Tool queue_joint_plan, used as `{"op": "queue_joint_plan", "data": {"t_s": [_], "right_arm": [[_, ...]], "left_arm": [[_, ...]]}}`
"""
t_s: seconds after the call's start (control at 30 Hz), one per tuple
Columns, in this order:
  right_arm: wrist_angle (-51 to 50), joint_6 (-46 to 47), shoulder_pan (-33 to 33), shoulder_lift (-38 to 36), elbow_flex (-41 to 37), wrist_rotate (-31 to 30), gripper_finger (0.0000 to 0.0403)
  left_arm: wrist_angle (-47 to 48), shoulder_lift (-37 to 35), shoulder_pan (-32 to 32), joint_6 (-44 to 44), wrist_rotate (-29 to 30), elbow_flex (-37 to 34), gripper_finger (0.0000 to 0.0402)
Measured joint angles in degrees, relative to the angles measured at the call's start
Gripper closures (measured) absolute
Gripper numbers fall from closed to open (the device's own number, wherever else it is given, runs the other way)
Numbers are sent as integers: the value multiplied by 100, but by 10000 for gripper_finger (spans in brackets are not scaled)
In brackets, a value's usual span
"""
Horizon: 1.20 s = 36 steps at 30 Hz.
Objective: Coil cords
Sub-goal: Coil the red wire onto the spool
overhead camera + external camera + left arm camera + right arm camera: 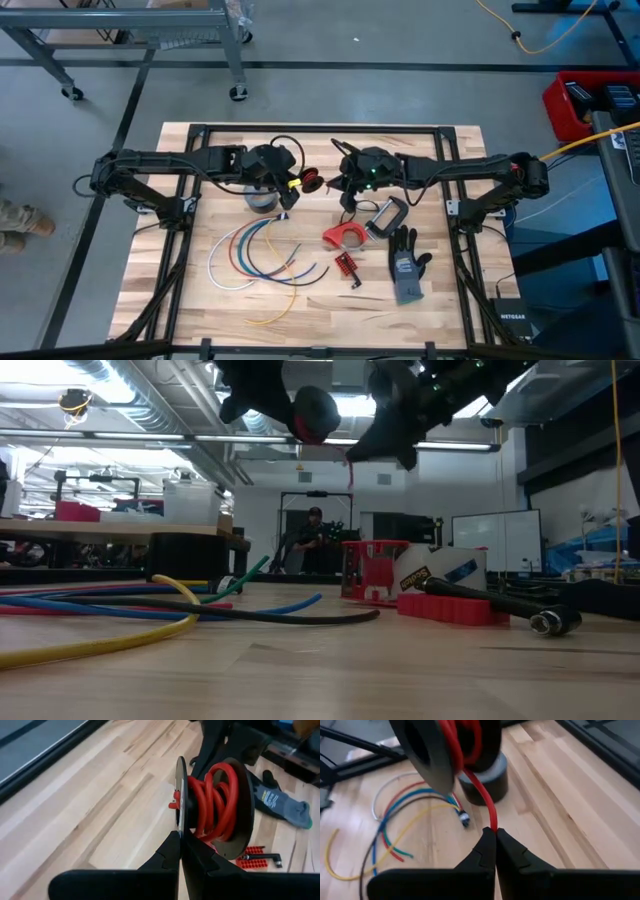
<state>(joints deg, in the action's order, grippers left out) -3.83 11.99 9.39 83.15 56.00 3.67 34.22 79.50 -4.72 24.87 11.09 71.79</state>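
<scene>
A black spool (235, 795) wound with the red cord (215, 800) hangs in the air over the middle of the table (450, 300). My left gripper (297, 185) is shut on the spool from the left. My right gripper (343, 186), just right of the spool (312, 182), is shut on the red cord's loose run (485, 800). More cords (255, 255), white, blue, red, green, yellow and black, lie in loose arcs on the table below. My left gripper pinches the rim of the spool's near flange (180, 822) between its two fingers, which slant down from the table's left. The spool is lifted clear of the table, its axle about level. My right gripper pinches the red cord (493, 824) between its two fingertips, a short way from where it leaves the spool (445, 750). The fingers slant down from the table's right. The cord runs nearly straight from spool to fingers, clear of the table.
A grey tape roll (262, 200) stands under the left gripper. Right of the cords lie a red tape holder (343, 237), a red bit rack (347, 264), a small boxy tool (387, 217) and a grey glove (407, 265). The near left of the table is bare wood.
</scene>
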Motion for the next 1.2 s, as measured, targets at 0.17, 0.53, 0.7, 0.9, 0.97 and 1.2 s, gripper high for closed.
{"op": "queue_joint_plan", "data": {"t_s": [0.17,0.53,0.7,0.9,0.97,1.2], "right_arm": [[7,-31,0,0,234,45,402],[-700,-67,0,-2,795,378,403],[-759,-70,0,-4,799,498,403],[-881,-82,0,-4,799,407,403],[-874,-159,0,-4,799,390,403],[-919,-191,0,-4,799,388,403]], "left_arm": [[103,3,75,25,-1,0,401],[358,342,106,56,0,-2,401],[320,435,101,-5,0,-2,401],[270,439,95,-87,18,-2,401],[242,439,95,-88,20,-2,401],[242,439,93,-86,20,-2,401]]}}
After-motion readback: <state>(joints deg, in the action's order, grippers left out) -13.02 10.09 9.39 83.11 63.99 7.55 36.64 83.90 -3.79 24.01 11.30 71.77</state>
